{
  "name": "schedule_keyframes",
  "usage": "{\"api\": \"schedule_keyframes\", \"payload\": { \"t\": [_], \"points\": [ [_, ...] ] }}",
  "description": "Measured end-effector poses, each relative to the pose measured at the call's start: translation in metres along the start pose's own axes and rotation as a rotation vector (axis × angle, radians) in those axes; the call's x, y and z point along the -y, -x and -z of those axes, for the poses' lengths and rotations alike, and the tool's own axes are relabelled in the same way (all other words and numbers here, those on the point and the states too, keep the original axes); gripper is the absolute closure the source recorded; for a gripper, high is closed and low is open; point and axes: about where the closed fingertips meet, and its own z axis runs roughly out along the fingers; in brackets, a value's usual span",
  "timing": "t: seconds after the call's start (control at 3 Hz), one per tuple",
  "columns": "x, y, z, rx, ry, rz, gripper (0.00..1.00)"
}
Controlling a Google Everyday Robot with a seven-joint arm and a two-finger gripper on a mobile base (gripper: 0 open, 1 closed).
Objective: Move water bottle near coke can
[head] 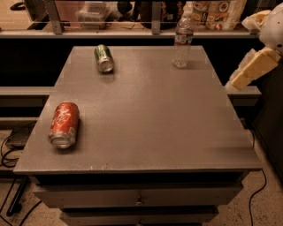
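Note:
The water bottle [182, 42] stands upright at the far right corner of the grey table [146, 114]: clear ribbed plastic, white cap, pale label band. The coke can [64, 125] lies on its side near the table's front left edge, red with white script, silver end toward the camera. My gripper [243, 75] is at the right edge of the view, beyond the table's right side, well to the right of the bottle and a little nearer than it. It touches nothing.
A green soda can [104, 58] lies on its side at the far left of the table. A shelf with a rail and packaged goods [221, 9] runs behind the table. Drawers sit below the tabletop; cables lie on the floor at left and right.

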Motion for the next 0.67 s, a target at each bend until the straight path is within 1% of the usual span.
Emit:
{"api": "schedule_keyframes", "payload": {
  "t": [0.33, 0.67],
  "points": [
    [0.027, 0.002, -0.027, 0.056, -0.048, -0.058, 0.00],
    [0.052, -0.002, -0.058, 0.102, -0.092, -0.134, 0.00]
  ]
}}
